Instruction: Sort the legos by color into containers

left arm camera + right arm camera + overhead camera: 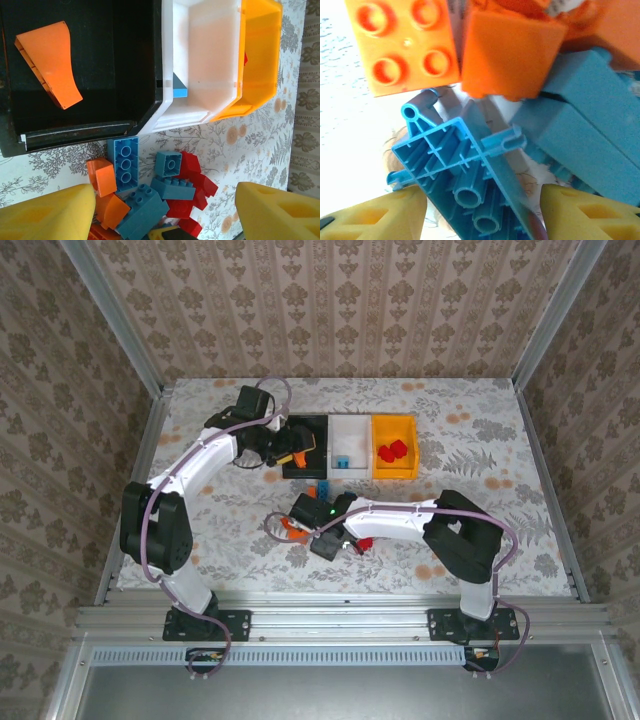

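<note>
Three bins stand in a row: black (312, 430), white (352, 430) and yellow-orange (394, 472). An orange sloped lego (50, 62) lies in the black bin (100, 75). A blue brick (342, 460) is in the white bin, red bricks (392, 451) in the yellow-orange one. My left gripper (286, 453) hangs open and empty over the black bin, behind the loose pile (160, 190) of blue, orange and red legos. My right gripper (482, 200) is open and low in that pile, its fingers either side of an upturned light blue brick (465, 170).
The pile (322, 512) lies just in front of the bins, with a red brick (363, 543) at its near right and an orange one (290, 527) at its near left. Patterned tabletop (500, 460) stretches to the right. Walls close the table on three sides.
</note>
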`<act>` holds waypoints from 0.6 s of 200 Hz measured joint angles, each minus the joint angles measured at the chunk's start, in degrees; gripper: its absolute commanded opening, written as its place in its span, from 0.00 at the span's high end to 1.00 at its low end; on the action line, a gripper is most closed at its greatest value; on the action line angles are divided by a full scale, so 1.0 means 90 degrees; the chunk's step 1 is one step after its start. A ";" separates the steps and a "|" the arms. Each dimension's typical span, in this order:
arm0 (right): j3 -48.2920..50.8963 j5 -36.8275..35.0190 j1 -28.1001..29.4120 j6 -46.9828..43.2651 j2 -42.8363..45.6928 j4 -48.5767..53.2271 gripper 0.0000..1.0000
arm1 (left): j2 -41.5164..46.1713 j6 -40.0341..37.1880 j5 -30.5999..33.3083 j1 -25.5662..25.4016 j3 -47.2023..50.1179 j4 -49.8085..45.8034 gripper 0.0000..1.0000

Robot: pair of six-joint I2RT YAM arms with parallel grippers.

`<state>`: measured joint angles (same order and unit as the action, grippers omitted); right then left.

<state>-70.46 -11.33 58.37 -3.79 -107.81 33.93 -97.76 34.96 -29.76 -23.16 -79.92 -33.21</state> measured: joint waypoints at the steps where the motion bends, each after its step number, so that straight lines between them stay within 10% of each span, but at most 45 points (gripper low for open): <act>1: 0.0000 0.0015 0.0000 -0.0002 0.0000 0.0000 0.34 | 0.0000 0.0000 -0.0005 0.0002 0.0000 0.0000 0.24; 120: 0.0095 0.1098 -0.0095 -0.0058 0.0005 -0.0104 0.51 | 0.0000 0.0000 -0.0126 0.0000 0.0000 0.0036 0.24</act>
<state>-69.60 -1.45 57.52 -4.32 -107.77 32.99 -97.76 34.96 -30.89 -23.16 -79.92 -32.88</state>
